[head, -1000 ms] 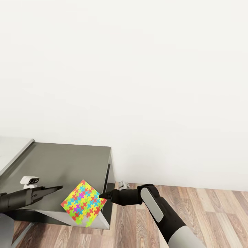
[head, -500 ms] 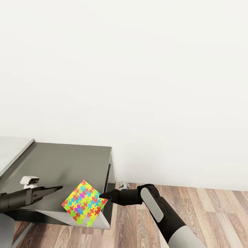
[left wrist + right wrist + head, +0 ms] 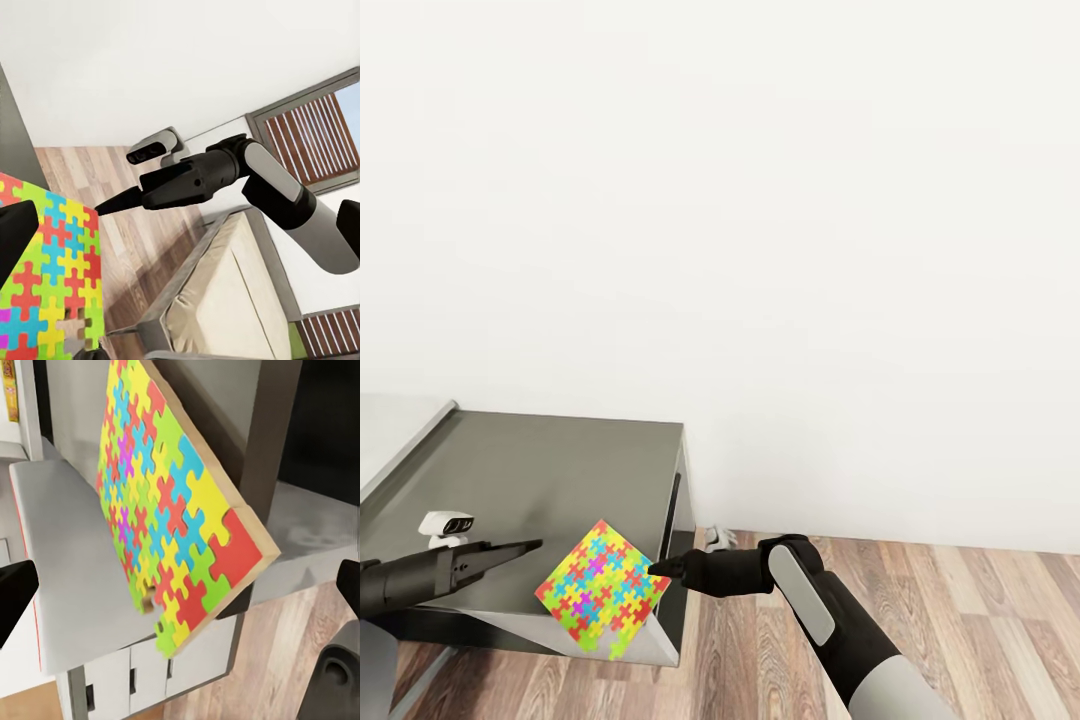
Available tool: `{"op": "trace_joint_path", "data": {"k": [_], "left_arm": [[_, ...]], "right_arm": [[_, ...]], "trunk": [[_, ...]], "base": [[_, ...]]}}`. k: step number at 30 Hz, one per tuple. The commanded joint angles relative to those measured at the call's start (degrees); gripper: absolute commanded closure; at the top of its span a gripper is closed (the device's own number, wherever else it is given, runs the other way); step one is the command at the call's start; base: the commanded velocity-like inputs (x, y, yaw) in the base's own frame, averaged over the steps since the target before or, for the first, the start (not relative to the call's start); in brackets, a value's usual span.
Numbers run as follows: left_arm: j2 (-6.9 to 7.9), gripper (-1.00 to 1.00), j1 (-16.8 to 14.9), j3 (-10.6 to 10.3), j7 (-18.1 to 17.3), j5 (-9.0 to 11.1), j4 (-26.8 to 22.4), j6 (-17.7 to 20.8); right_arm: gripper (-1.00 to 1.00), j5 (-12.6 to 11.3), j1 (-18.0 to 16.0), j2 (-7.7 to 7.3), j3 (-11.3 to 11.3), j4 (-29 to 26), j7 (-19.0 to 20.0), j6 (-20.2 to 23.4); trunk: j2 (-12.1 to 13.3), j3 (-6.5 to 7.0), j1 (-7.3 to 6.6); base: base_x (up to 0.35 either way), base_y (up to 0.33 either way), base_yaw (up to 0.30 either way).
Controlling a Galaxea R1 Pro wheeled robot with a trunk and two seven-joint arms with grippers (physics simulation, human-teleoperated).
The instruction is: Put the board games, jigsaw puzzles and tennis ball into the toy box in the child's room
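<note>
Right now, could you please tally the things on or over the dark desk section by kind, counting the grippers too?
Jigsaw puzzles: 1, the jigsaw puzzle, tilted at the table's front corner.
Grippers: 2, the left gripper and the right gripper.
Total: 3.

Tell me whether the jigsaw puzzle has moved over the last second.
No. The jigsaw puzzle sits at the same spot against the table front corner, between both grippers.

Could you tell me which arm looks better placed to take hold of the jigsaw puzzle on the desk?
Probably the right. The right gripper has its tip at the puzzle's near corner by the desk edge. The left gripper points at the far corner with a visible gap.
</note>
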Motion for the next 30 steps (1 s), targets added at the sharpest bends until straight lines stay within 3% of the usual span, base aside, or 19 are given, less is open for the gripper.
{"op": "trace_joint_path", "data": {"k": [1, 24, 30], "left_arm": [[0.01, -1.00, -0.02, -0.01, -0.21, -0.01, -0.01, 0.61], [0.03, -1.00, -0.02, -0.01, -0.21, -0.01, -0.01, 0.61], [0.05, -1.00, -0.02, 0.03, -0.21, -0.01, -0.04, 0.61]], "right_arm": [[-1.00, 0.48, -0.04, 0.01, -0.06, 0.00, 0.46, 0.16], [-1.00, 0.48, -0.03, 0.04, -0.08, 0.00, 0.44, 0.16], [-1.00, 0.48, -0.02, 0.09, -0.07, 0.00, 0.45, 0.16]], "trunk": [[-0.45, -0.23, 0.23], [-9.67, -4.36, 5.28], [-9.67, -4.36, 5.28]], "base": [[0.000, 0.000, 0.000], [0.000, 0.000, 0.000], [0.000, 0.000, 0.000]]}}
